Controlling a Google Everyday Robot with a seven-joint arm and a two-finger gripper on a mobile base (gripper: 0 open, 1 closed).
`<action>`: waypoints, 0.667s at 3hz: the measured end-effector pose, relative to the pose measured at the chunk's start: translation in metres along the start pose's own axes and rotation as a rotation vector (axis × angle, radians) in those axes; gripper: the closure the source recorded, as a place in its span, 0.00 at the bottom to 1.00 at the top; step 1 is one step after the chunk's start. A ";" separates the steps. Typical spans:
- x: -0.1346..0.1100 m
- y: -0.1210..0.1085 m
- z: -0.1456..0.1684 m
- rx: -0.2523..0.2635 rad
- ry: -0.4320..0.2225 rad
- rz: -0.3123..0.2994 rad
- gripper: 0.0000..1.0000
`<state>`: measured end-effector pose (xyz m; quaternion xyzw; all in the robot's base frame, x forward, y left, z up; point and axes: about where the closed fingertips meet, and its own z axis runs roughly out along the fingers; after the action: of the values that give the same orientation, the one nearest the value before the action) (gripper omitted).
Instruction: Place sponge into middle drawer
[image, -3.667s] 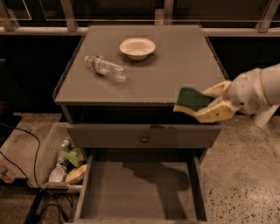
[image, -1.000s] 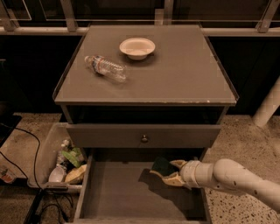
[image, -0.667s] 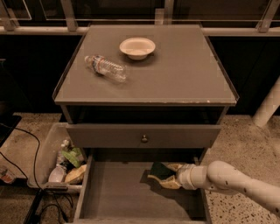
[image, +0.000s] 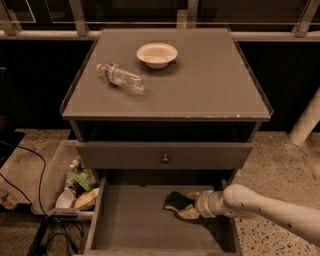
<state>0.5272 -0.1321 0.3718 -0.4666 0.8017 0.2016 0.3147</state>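
The sponge (image: 175, 201), dark green on top, is inside the open middle drawer (image: 131, 226), at the right part of its floor near the back. My gripper (image: 187, 204) reaches in from the right on a white arm (image: 260, 207). Its tan fingers (image: 190, 214) sit above and below the sponge's right end and hold it. The sponge is low over the drawer floor; I cannot tell whether it touches.
A white bowl (image: 157, 54) and a lying plastic bottle (image: 121, 77) are on the cabinet top (image: 200, 85). The drawer front with a round knob (image: 165, 158) above is closed. A bin of trash (image: 70, 186) and cables stand on the floor at the left.
The gripper brought the sponge from beside the cabinet top down into the open drawer, then shifted slightly left and lower over the last second.
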 end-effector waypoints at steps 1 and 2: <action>0.001 0.001 0.002 -0.004 0.004 -0.001 0.82; 0.001 0.001 0.002 -0.004 0.004 -0.001 0.58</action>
<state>0.5269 -0.1307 0.3694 -0.4680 0.8016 0.2024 0.3122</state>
